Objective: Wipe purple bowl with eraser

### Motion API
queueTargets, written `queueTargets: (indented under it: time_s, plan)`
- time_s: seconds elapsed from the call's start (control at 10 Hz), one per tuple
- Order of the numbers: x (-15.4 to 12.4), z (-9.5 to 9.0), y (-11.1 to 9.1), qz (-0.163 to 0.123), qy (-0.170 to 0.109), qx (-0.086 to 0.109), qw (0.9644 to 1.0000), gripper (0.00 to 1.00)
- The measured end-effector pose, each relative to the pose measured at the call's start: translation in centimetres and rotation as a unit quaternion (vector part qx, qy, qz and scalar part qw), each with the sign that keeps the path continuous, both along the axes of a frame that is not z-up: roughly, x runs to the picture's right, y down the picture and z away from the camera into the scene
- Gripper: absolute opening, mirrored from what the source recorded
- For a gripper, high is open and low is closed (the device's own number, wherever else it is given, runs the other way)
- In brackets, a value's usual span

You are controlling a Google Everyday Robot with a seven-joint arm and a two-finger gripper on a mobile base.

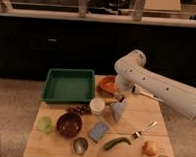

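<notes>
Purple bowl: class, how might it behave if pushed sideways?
The purple bowl looks rigid and glossy, so it would probably slide on the table rather than flex. It sits upright and wide, so tipping seems unlikely. The hand hovers away by the white cup.

One purple bowl [69,124], one orange bowl [107,84], one white cup [97,106], one steel cup [80,145], one green tray [68,85] and one gripper [121,98], at frame centre, are counted.

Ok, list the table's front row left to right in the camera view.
From the left: green fruit, purple bowl, steel cup, blue-grey pad, green vegetable, onion. The gripper hangs farther back, by the grey cloth.
</notes>
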State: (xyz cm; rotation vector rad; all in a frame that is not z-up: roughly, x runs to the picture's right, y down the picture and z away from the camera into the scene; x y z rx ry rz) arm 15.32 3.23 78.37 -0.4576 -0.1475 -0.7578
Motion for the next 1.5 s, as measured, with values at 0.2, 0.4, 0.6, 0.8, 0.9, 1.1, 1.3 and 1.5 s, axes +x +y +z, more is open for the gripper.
queueTargets:
  time_s: [0.2, 0.4, 0.6, 0.8, 0.9, 1.1, 1.3, 1.5]
  plan:
    - [0.7, -0.7, 0.0, -0.007, -0.008, 0.0, 0.9999, 0.04]
    - [-0.8, -2.2, 0.1, -0.024, -0.025, 0.002, 0.9994, 0.04]
    - [-3.7, -4.0, -0.3, -0.045, -0.045, 0.01, 0.9979, 0.04]
    - [-6.2, -5.8, -0.9, -0.07, -0.07, 0.02, 0.9949, 0.04]
    - [-6.8, -6.2, -0.8, -0.08, -0.082, 0.021, 0.9932, 0.04]
    - [-8.3, -6.6, -0.5, -0.102, -0.109, 0.019, 0.9886, 0.04]
    - [-10.2, -6.8, 0.0, -0.122, -0.134, 0.015, 0.9834, 0.04]
    - [-11.5, -7.3, 0.6, -0.142, -0.158, 0.012, 0.9772, 0.04]
